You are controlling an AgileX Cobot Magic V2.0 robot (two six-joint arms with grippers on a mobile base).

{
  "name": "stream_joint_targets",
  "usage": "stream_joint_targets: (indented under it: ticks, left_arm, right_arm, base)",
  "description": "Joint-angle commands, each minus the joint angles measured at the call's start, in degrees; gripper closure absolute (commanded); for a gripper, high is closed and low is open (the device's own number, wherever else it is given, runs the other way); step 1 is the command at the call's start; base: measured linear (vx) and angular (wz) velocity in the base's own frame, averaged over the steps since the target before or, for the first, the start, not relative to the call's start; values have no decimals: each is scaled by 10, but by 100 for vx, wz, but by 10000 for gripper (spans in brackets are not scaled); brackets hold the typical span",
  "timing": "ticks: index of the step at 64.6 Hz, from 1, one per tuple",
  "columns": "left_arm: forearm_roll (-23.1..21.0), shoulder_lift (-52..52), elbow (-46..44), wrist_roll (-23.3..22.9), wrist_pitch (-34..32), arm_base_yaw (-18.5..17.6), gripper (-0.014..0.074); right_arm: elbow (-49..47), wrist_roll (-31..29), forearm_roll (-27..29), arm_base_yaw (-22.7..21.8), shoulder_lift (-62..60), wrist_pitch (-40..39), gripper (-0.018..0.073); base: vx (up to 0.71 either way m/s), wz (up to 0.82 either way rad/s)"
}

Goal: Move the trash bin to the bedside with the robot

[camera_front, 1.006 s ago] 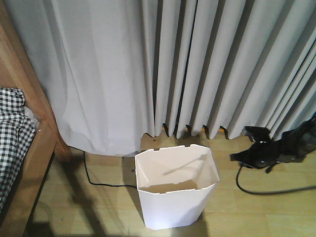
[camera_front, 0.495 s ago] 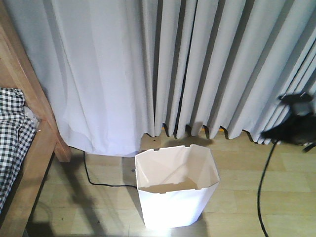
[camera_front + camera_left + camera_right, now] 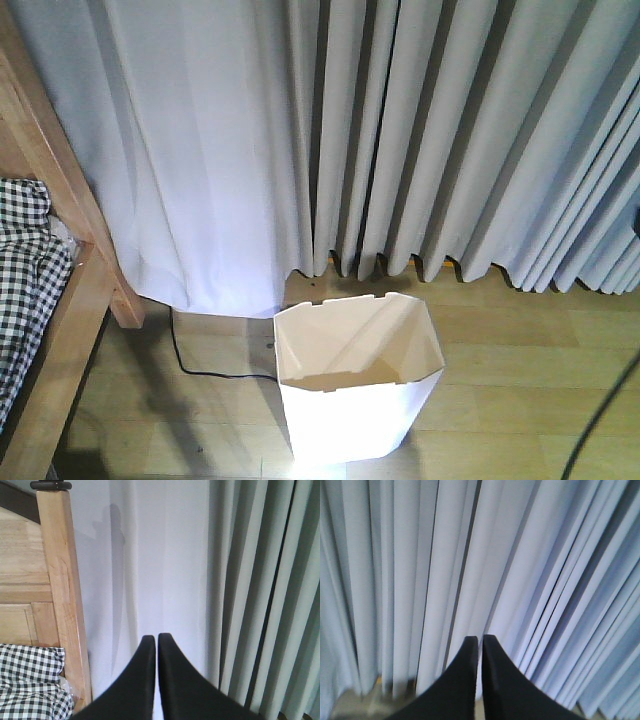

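Observation:
The white trash bin (image 3: 355, 385) stands upright on the wooden floor in front of the curtain, to the right of the bed. The bed's light brown wooden frame (image 3: 60, 330) and black-and-white checked bedding (image 3: 25, 270) are at the left edge; they also show in the left wrist view, frame (image 3: 60, 595) and bedding (image 3: 30, 682). My left gripper (image 3: 157, 639) is shut and empty, facing the curtain beside the bedpost. My right gripper (image 3: 480, 639) is shut and empty, facing curtain folds. Neither gripper shows in the front view; only a black cable (image 3: 600, 420) at the lower right.
A grey-white pleated curtain (image 3: 400, 140) hangs behind the bin down to the floor. A thin black cord (image 3: 200, 370) lies on the floor between bed and bin. Wooden floor (image 3: 520, 370) extends to the right of the bin.
The black right arm at the right of the front view has risen and left the frame; only its cable remains. The bin and bed have not moved.

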Motion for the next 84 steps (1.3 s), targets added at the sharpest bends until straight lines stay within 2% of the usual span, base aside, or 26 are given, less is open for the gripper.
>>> stream_joint_targets:
  ticks: [1,9,17,24,54,72,81,84]
  left_arm:
    - [-6,-4,12,-1,-44,-3,603]
    - [-6,-4,12,-1,-44,-3,603]
    - [-6,-4,12,-1,-44,-3,603]
    - [-6,-4,12,-1,-44,-3,603]
    - [-6,-4,12,-1,-44,-3,603]
    - [-6,-4,12,-1,-44,-3,603]
    - [-6,-4,12,-1,-44,-3,603]
    - [-6,-4,12,-1,-44,-3,603]
  right_arm:
    - [24,7,24,-2,-79,0,562]
    - [81,7,24,7,-176,-21,562]
    - [105,6,24,59,-259,-89,562]
    - [103,6,24,85,-308,-139,562]
    - [103,5,23,84,-344,-162,562]
    - [103,5,23,84,-344,-244,562]
    - [103,5,22,84,-344,-210,562]
    - [103,5,3,84,-344,-189,562]
  base:
    - [0,0]
    - [0,0]
    - [0,0]
    - [0,0]
    - [0,0]
    - [0,0]
    - [0,0]
    - [0,0]
